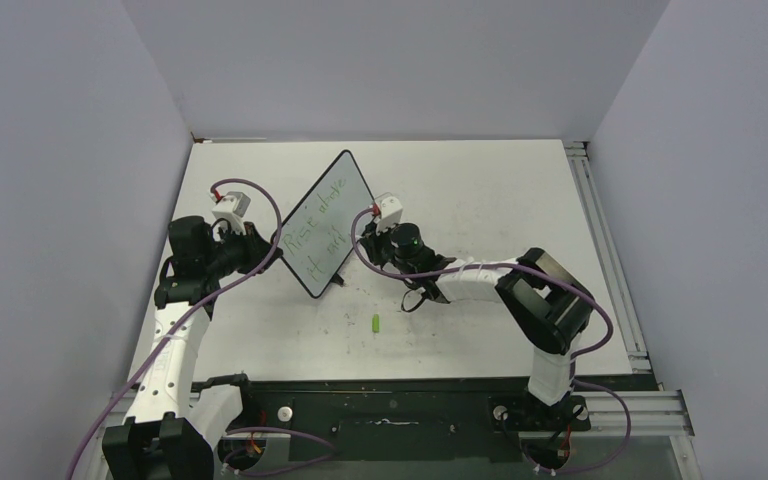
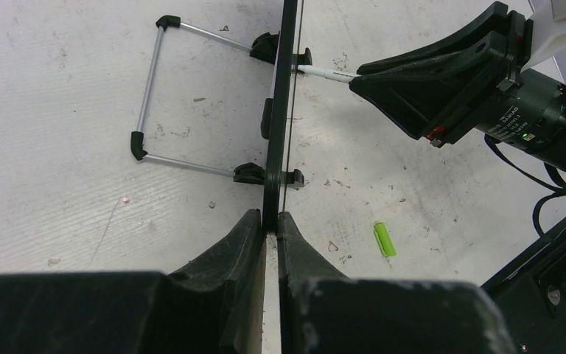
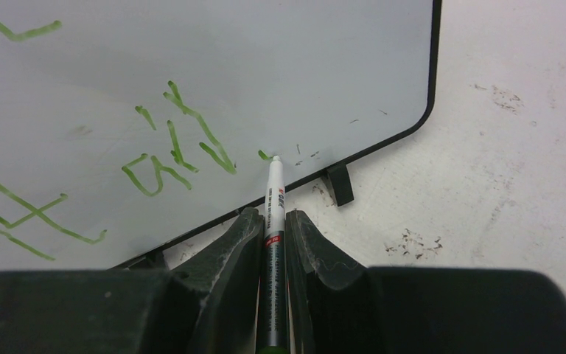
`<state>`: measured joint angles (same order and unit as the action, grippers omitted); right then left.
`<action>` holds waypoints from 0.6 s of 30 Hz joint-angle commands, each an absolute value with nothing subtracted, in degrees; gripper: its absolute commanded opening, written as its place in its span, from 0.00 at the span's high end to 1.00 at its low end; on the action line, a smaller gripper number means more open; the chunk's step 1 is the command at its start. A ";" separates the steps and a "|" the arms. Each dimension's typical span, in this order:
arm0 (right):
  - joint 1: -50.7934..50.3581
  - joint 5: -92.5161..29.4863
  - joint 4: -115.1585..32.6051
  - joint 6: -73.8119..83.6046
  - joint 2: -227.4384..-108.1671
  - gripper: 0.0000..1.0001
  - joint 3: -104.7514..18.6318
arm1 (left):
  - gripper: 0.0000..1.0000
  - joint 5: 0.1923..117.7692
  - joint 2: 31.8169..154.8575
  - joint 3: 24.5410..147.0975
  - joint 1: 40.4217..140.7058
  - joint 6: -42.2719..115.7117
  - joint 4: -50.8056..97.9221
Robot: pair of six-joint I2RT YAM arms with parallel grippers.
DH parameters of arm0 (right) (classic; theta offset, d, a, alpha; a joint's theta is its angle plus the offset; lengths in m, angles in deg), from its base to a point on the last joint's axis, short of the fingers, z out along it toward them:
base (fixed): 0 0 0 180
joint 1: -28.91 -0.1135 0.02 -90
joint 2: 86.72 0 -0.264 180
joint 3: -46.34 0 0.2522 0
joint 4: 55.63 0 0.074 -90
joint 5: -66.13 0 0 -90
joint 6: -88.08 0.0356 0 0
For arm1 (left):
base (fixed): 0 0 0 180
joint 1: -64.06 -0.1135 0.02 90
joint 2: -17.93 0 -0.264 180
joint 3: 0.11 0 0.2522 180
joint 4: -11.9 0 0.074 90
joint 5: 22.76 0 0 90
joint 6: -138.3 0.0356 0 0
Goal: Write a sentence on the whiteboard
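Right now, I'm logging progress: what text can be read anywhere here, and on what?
"Rise above": green writing, top line of the whiteboard.
"it": starts the second line; the rest is unclear.
Print on the marker: too small to read.
Label on the right gripper: too small to read.

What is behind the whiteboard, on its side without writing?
A stand of thin silver rods with black corners lies on the table behind the whiteboard. From above, the board covers it.

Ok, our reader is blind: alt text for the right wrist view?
The right gripper clamps a white marker with its tip on the small black-framed whiteboard, just after green handwritten lettering. Scuffed white tabletop lies to the right.
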<state>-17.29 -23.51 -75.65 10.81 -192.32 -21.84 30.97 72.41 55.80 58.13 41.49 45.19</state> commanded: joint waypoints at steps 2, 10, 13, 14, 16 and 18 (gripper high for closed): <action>-17.58 -17.72 -78.45 10.97 -185.90 0.95 -19.92 | 1.00 29.95 71.81 58.16 58.28 40.62 43.94; -17.91 -15.06 -76.43 10.52 -177.30 0.95 -15.34 | 0.75 30.99 71.36 58.19 58.35 40.00 44.98; -18.08 -14.75 -75.68 10.47 -175.38 0.95 -14.60 | 0.64 31.35 70.73 57.97 58.31 39.86 45.09; -18.15 -14.71 -75.54 10.41 -174.82 0.95 -14.36 | 0.62 31.51 70.46 57.87 58.35 39.86 45.09; -18.24 -14.60 -75.27 10.32 -174.06 0.95 -14.20 | 0.57 31.53 70.01 57.78 58.30 39.86 45.09; -18.35 -14.40 -74.66 10.11 -173.40 0.95 -14.15 | 0.49 31.91 69.56 57.68 58.35 39.86 45.08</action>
